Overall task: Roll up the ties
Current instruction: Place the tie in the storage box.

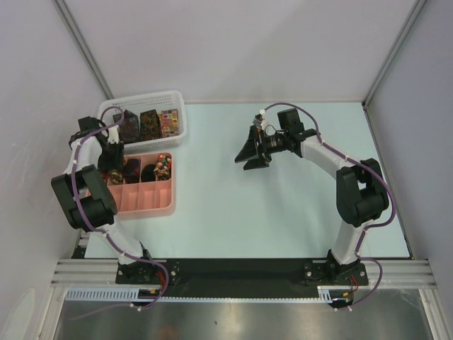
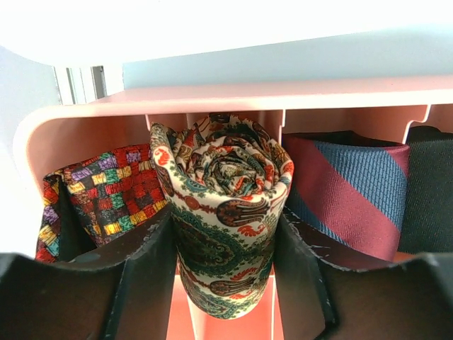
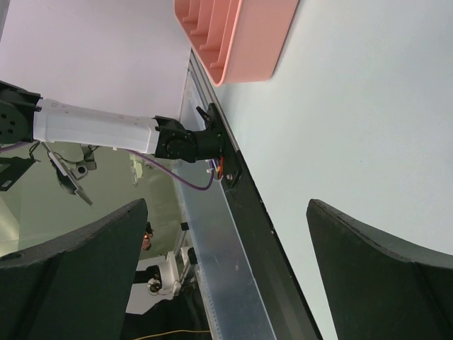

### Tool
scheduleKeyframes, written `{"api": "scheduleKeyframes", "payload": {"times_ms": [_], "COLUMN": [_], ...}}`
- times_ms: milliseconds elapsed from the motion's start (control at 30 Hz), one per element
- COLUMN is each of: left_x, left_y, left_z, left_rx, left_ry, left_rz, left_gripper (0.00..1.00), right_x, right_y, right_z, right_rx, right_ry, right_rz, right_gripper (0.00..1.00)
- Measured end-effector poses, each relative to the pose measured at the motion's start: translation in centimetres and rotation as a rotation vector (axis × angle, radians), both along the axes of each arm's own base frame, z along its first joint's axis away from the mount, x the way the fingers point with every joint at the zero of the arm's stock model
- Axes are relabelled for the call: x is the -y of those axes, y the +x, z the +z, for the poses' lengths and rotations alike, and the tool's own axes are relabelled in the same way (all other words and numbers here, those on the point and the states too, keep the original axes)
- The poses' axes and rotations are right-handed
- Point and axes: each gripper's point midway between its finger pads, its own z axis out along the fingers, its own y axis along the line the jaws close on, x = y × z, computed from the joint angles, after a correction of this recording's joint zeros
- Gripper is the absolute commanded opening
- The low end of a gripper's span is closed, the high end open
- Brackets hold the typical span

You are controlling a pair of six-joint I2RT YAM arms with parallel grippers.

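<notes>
Bright, even light fills the top view, leaving only faint shadows on the table (image 1: 283, 212). In the left wrist view the upper band burns out to white; the rolled tie (image 2: 226, 177) is sharp, the dark left fingers (image 2: 134, 283) blurred. The right fingers (image 3: 71, 283) show as soft black shapes.
</notes>
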Motion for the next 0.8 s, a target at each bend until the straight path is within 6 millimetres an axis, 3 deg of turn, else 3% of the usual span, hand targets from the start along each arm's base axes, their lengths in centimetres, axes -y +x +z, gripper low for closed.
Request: {"api": "scheduleKeyframes", "payload": {"times_ms": [200,500,800], "left_x": [-0.2,-0.2,0.2], "left_y": [0.1,0.2,0.4], "left_z": [0.2,1.0,3.6], "left_rx": [0.004,0.022,0.09], "left_ry": [0.01,0.02,0.047], "left_rz": [0.004,0.004,-0.009], "left_gripper": [0.67,0.72,0.67], "right_x": [0.0,0.0,-0.1], "right_y": [0.0,-0.1,-0.2], "right_z": [0.0,0.1,0.1], "right_rx": [0.0,-0.001,-0.001], "right_ry": [0.0,0.003,0.003], "right_rz": [0.0,0.002,0.007], "right_gripper": [1.0,1.0,1.0]}}
